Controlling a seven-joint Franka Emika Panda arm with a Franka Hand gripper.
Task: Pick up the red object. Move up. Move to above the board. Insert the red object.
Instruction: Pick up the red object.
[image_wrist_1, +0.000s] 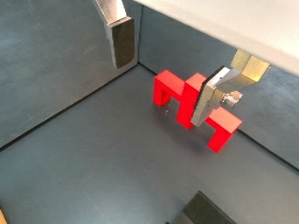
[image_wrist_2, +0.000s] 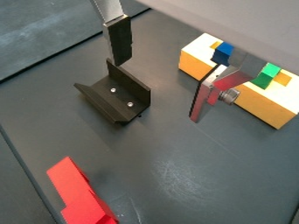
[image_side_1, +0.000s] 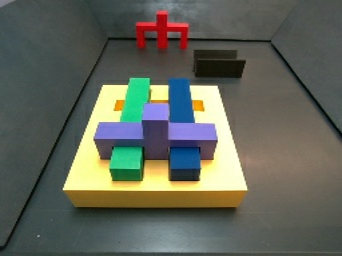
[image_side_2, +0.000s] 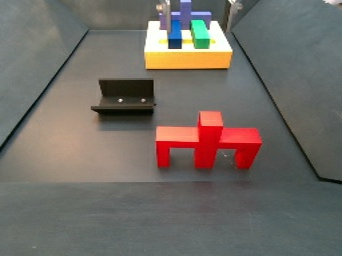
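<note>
The red object (image_side_2: 207, 141) was seen standing on the dark tabletop (image_side_2: 80, 130), upright on its three legs, well apart from the board (image_side_1: 87, 170). In a wrist view the tool (image_wrist_1: 163, 70) was held above the tabletop with its fingers (image_wrist_1: 121, 42) spread wide and nothing gripped between them; the red object (image_wrist_1: 193, 105) lay below and partly behind one silver finger plate, not touched by either pad. In a wrist view the red object (image_wrist_2: 76, 192) appeared near the frame's edge, away from the tool (image_wrist_2: 163, 70). The fixture (image_side_2: 124, 96) stood between the red object and the board (image_side_2: 187, 58) in a side view. The board was loaded with green, blue and purple blocks (image_side_1: 156, 125).
</note>
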